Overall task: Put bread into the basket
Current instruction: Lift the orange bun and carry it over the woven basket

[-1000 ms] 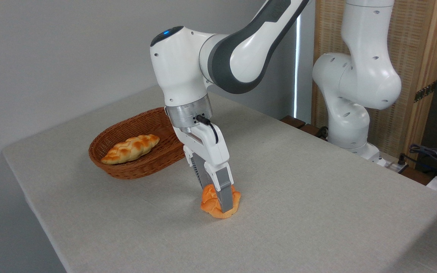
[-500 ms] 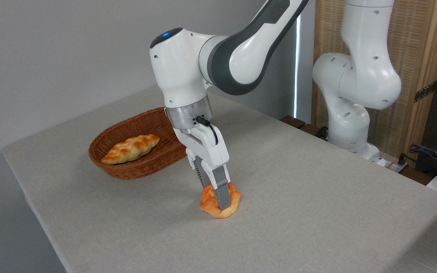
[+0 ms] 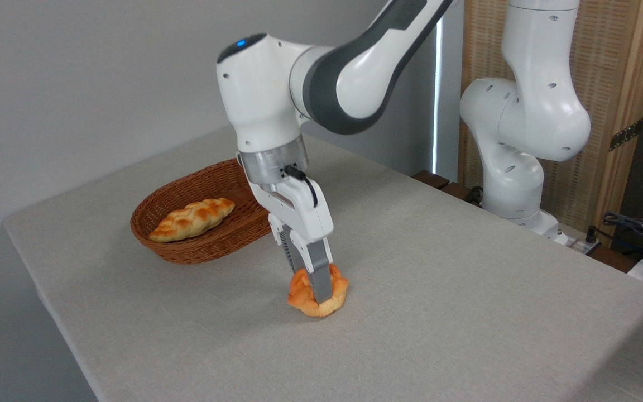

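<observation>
The bread (image 3: 301,295), a small orange-golden lumpy bun, hangs just above the grey tablecloth near the middle of the table. My gripper (image 3: 318,291) comes down on it from above and is shut on it, one grey finger (image 3: 319,277) crossing its front. The basket (image 3: 194,249), oval reddish-brown wicker, sits to the left and farther back, a short gap from the gripper.
A long braided pale-golden loaf (image 3: 192,218) lies inside the basket. The table's (image 3: 466,312) left and front edges drop off. My white arm base (image 3: 514,167) stands at the back right, with cables (image 3: 634,226) and a wooden screen (image 3: 606,100) beyond it.
The gripper has closed tighter on the bun and lifted it slightly, shifting it a little to the left. The basket and loaf stay put.
</observation>
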`<state>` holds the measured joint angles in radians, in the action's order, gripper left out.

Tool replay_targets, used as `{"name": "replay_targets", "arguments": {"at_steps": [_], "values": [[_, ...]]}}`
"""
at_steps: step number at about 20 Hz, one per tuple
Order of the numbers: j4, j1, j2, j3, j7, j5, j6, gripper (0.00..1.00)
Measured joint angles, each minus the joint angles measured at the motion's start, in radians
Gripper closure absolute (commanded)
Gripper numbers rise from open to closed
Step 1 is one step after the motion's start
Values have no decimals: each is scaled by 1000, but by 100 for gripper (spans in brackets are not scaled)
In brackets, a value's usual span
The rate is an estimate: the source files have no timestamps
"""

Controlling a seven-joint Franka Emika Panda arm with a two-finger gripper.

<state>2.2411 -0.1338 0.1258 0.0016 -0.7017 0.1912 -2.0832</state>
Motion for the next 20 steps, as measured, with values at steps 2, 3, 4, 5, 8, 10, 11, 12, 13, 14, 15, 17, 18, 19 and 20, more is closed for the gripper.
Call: {"name": "replay_targets", "arguments": {"at_steps": [2, 3, 4, 5, 8, 10, 11, 12, 13, 14, 15, 17, 18, 19, 20], "values": [[-57, 0, 3, -1, 0, -27, 44, 51], [-87, -1, 4, -3, 0, -41, 69, 51], [-119, -2, 4, -6, 0, -52, 98, 51], [-149, -4, 5, -10, 0, -65, 130, 51], [-242, -14, 6, -45, 0, -139, 229, 48], [-296, -29, 7, -77, 12, -210, 271, 48], [-312, -37, 6, -95, 43, -237, 279, 46], [-321, -46, 5, -113, 83, -250, 280, 44], [-328, -60, 0, -131, 123, -256, 280, 44], [-335, -76, -8, -149, 160, -260, 280, 44], [-343, -95, -20, -168, 200, -261, 280, 44], [-356, -123, -45, -216, 266, -261, 280, 34], [-360, -128, -55, -245, 290, -261, 280, 32], [-364, -131, -62, -274, 306, -261, 280, 24], [-365, -133, -68, -297, 318, -261, 280, 18]]}}
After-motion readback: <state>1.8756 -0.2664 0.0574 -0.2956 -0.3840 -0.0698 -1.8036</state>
